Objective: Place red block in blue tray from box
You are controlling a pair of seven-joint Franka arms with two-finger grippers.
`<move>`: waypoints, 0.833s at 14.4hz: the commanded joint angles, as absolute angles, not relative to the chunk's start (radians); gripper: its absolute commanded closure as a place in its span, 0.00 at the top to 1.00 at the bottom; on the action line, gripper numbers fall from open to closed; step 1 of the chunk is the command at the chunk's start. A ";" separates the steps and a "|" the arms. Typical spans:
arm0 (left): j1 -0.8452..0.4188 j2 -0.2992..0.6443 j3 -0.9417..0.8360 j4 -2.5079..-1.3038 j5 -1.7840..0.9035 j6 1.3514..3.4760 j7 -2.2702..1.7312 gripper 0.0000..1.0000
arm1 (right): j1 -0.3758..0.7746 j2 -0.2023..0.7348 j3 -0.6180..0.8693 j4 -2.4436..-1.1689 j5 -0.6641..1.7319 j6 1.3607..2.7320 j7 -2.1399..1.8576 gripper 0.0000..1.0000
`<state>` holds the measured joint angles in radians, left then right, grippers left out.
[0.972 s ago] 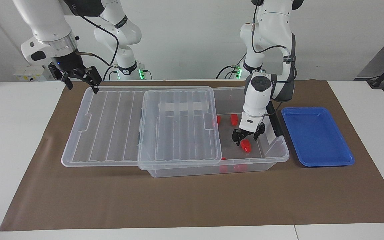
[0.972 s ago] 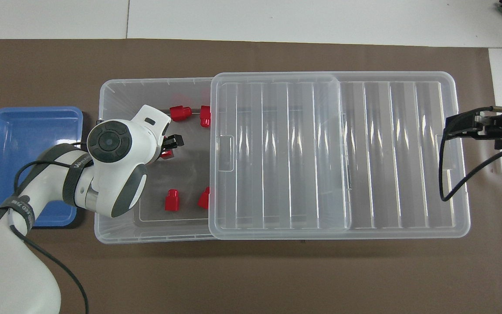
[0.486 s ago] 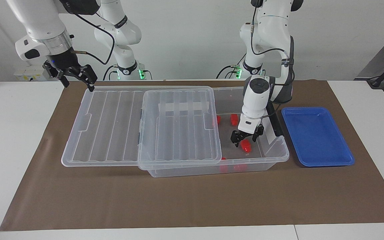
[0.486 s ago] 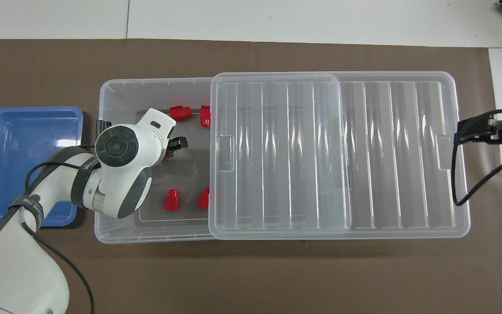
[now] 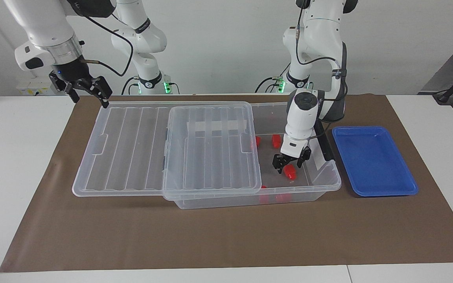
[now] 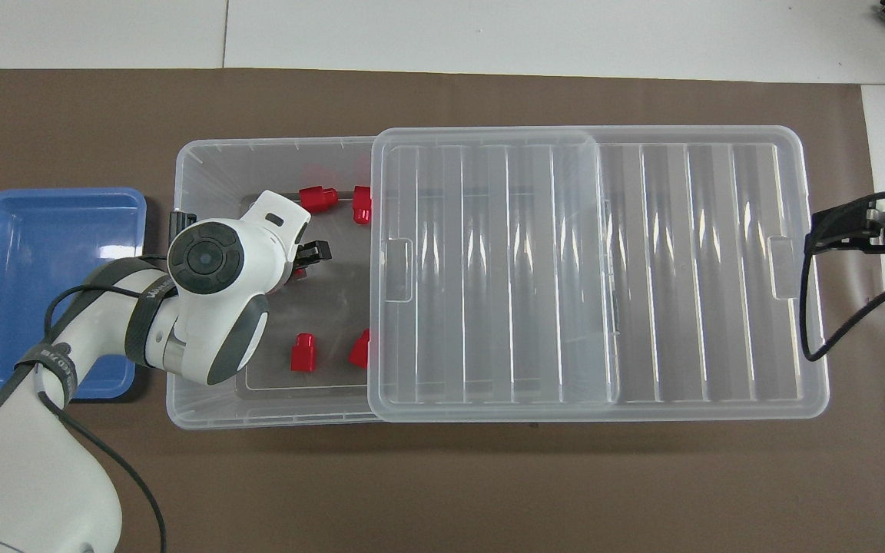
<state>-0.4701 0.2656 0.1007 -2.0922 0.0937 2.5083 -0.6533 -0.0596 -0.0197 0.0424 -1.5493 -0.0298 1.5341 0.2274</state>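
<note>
The clear box stands mid-mat with its ribbed lid slid toward the right arm's end, which leaves one end open. Several red blocks lie inside. My left gripper is down in the open end, fingers open on either side of one red block on the box floor. The blue tray lies beside the box at the left arm's end and is empty. My right gripper is open and hangs in the air by the lid's end edge.
Other red blocks lie in the box: two nearer the robots and two by the wall farther from them. A brown mat covers the table. A black latch is on the box's end wall.
My right gripper has drawn back from the lid's end toward the table's edge. My left gripper has sunk slightly around the red block.
</note>
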 commanded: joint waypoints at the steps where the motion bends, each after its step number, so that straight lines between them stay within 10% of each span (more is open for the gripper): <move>1: -0.483 0.259 0.114 -2.117 0.112 2.540 -0.652 0.74 | -0.060 -0.028 0.035 -1.543 -0.020 1.509 0.202 1.00; 7: -0.483 0.261 0.114 -2.115 0.112 2.536 -0.655 0.15 | 0.037 -0.029 -0.061 -1.549 -0.018 1.494 0.202 1.00; 12: -0.483 0.249 0.115 -2.089 0.112 2.487 -0.652 0.07 | 0.037 -0.029 -0.052 -1.555 -0.021 1.497 0.204 1.00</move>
